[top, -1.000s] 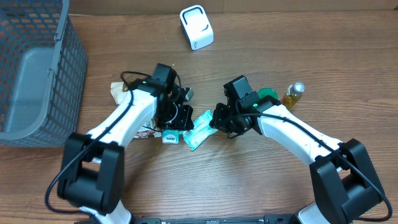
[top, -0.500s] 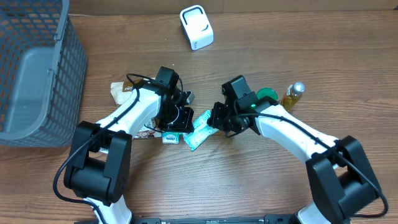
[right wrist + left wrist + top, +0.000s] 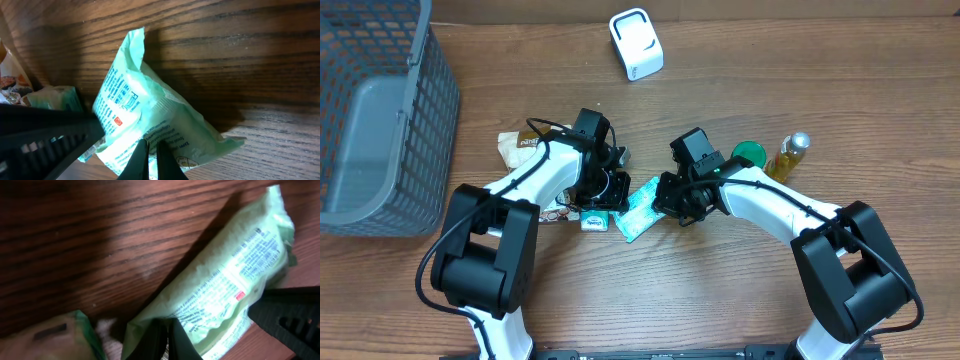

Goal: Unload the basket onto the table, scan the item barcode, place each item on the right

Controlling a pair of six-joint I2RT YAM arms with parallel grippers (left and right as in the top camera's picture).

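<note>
Green packet sits mid-tabletop between the two arms, printed side facing the wrist cameras. We can't tell if its lower end touches the wood.

Left tool is pressing down on the packet's near edge, jaws closed tight. Right tool is pressing down on the opposite edge the same way. Each tool shows up as a black shape in the other's wrist view.

A small green pack lies just beside the packet on its left, with a brown wrapper further left. Green lid and a bottle of yellow liquid are to the right, close together. White device is at the far edge, well apart. Grey basket is in the far-left corner.
</note>
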